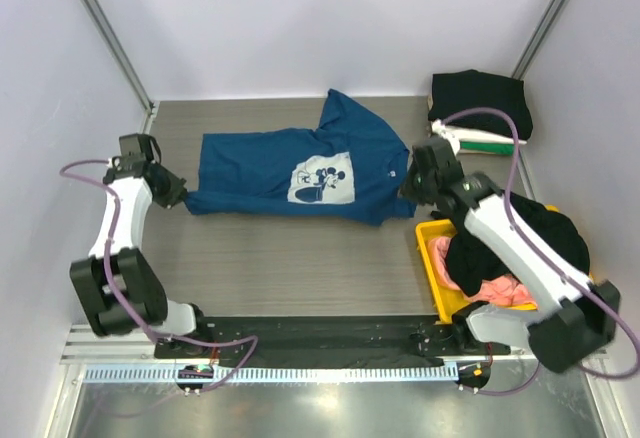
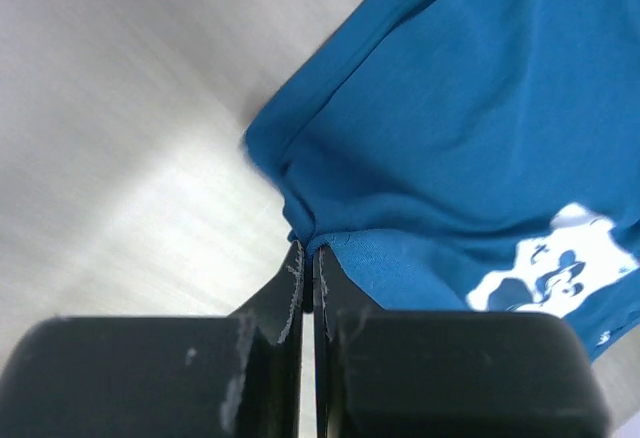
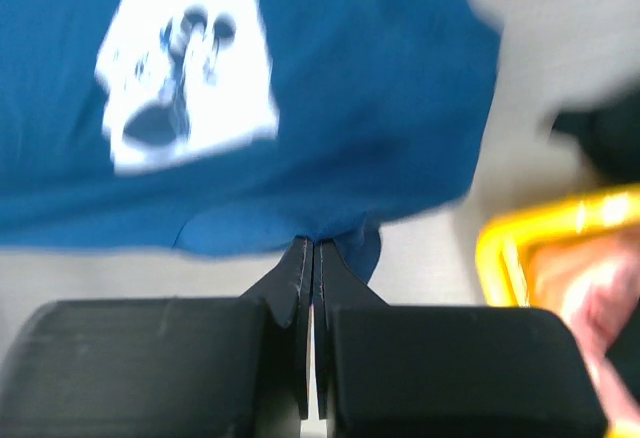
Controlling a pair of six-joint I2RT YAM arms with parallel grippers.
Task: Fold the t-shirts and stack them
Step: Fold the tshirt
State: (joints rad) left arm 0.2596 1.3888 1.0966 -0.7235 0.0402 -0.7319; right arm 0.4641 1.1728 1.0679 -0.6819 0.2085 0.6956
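A dark blue t-shirt point(image 1: 290, 163) with a white print lies spread across the table's middle. My left gripper point(image 1: 182, 196) is shut on its near left corner; in the left wrist view the cloth point(image 2: 450, 138) is pinched at the gripper's tips point(image 2: 308, 250). My right gripper point(image 1: 408, 196) is shut on its near right edge; in the right wrist view the shirt point(image 3: 300, 78) bunches at the gripper's tips point(image 3: 315, 243). A folded black t-shirt point(image 1: 480, 103) lies at the back right, with white and green cloth point(image 1: 485, 143) under it.
A yellow bin point(image 1: 432, 258) at the right holds black point(image 1: 540, 243) and pink point(image 1: 500, 290) shirts; its rim shows in the right wrist view point(image 3: 560, 223). White walls enclose the table. A dark strip point(image 1: 300, 333) runs along the near edge.
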